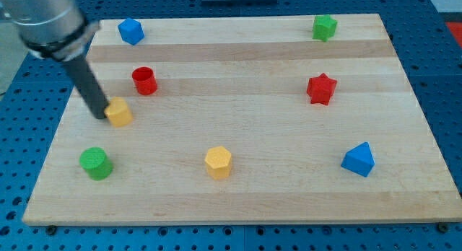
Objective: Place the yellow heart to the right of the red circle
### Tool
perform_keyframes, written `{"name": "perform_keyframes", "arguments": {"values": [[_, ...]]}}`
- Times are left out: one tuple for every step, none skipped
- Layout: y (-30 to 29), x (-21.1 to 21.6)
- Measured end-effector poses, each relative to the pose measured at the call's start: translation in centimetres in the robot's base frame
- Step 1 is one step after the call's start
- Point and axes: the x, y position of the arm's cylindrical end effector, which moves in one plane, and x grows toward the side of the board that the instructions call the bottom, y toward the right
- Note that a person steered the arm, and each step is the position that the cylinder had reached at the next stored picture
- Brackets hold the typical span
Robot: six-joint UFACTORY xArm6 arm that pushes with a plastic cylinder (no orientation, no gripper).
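Observation:
The yellow heart (120,112) lies at the view's left, below and a little left of the red circle (144,81). My tip (99,115) touches the heart's left side. The dark rod rises from it toward the view's top left, where the arm's grey body fills the corner.
On the wooden board (245,200) lie a blue block (131,31) at top left, a green block (324,27) at top right, a red star (321,89), a blue triangle (359,159), a yellow hexagon (218,162) and a green circle (95,163).

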Motion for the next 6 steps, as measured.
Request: {"name": "perform_keyframes", "arguments": {"values": [[3.3,1.9],[2.1,1.9],[2.1,2.0],[3.8,3.1],[13.6,0.6],[15.4,-2.2]]}}
